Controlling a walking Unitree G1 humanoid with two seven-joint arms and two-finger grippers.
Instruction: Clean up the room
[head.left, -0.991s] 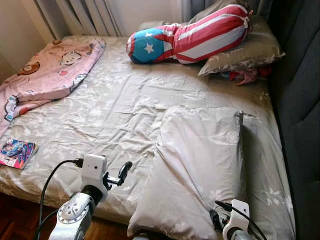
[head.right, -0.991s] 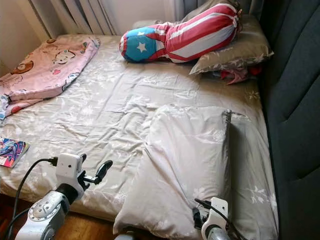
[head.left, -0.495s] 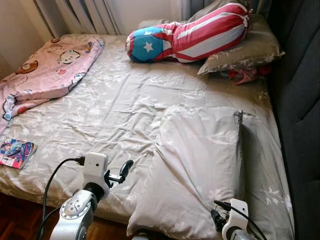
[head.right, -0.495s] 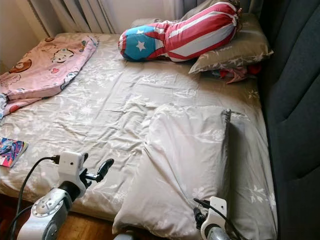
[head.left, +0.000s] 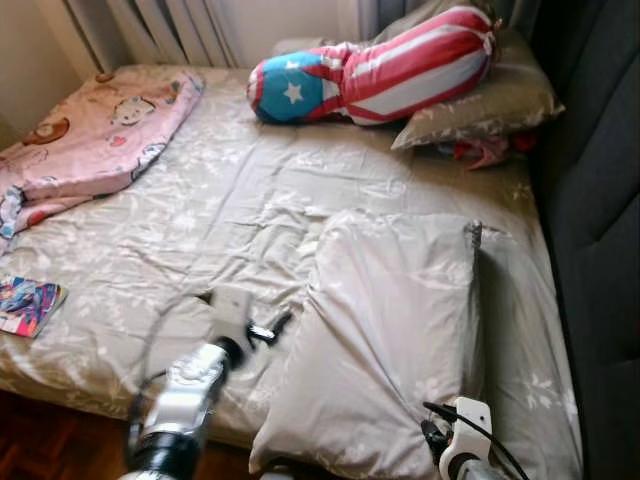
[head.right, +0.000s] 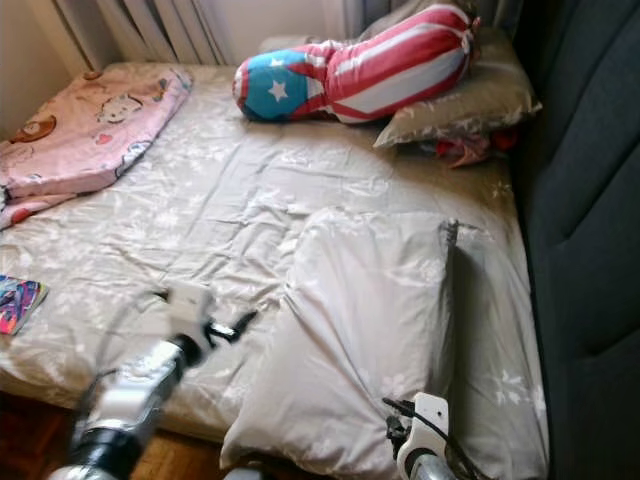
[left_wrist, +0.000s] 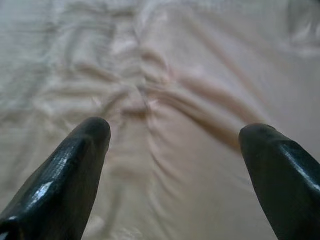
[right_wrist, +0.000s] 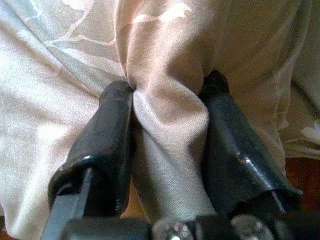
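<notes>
Both eye views look forward and down from the robot's head, standing at the near edge of the bed with a beige flower-printed sheet (head.left: 220, 200). They share nearly the whole scene: the large beige pillow (head.left: 390, 330), the red-and-white striped bolster with a blue starred end (head.right: 350, 65) and the dark grey padded headboard (head.left: 600, 200). The left wrist view looks along the left pincer (left_wrist: 172, 135), close above the rumpled sheet. The right wrist view sits very close along the right pincer (right_wrist: 167, 107), against pillow fabric.

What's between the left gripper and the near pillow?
Only wrinkled bedsheet: in the left eye view, the left gripper sits just short of the pillow edge.
</notes>
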